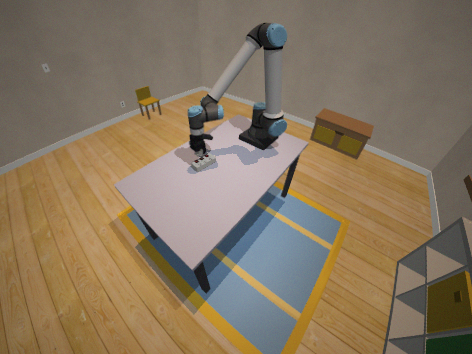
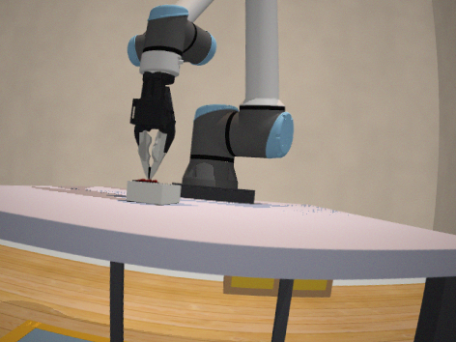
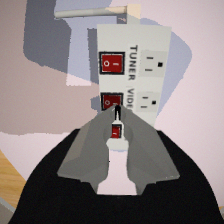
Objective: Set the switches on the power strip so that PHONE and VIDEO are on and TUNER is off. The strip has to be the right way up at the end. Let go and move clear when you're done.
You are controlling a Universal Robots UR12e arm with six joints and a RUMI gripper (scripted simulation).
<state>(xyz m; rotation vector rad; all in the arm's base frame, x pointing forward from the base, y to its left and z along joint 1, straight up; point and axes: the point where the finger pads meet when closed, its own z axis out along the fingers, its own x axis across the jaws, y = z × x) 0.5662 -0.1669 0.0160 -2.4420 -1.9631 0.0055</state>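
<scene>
A white power strip [image 1: 203,162] lies right way up on the table, also in the exterior view [image 2: 153,191] and the wrist view [image 3: 131,75]. It has red rocker switches: the TUNER switch [image 3: 111,63] at the far end, the VIDEO switch [image 3: 109,101] in the middle, and a third switch [image 3: 115,132] mostly hidden behind my fingers. My gripper [image 3: 117,106] is shut and empty, pointing straight down. Its tips [image 2: 150,175] sit at the near edge of the VIDEO switch, at or just above the strip's top.
The robot base [image 1: 263,132] stands on the table behind the strip. The strip's white cord [image 3: 95,12] runs off from its far end. A chair [image 1: 147,100] and a cabinet [image 1: 342,132] stand by the walls, a shelf unit [image 1: 435,296] at the right.
</scene>
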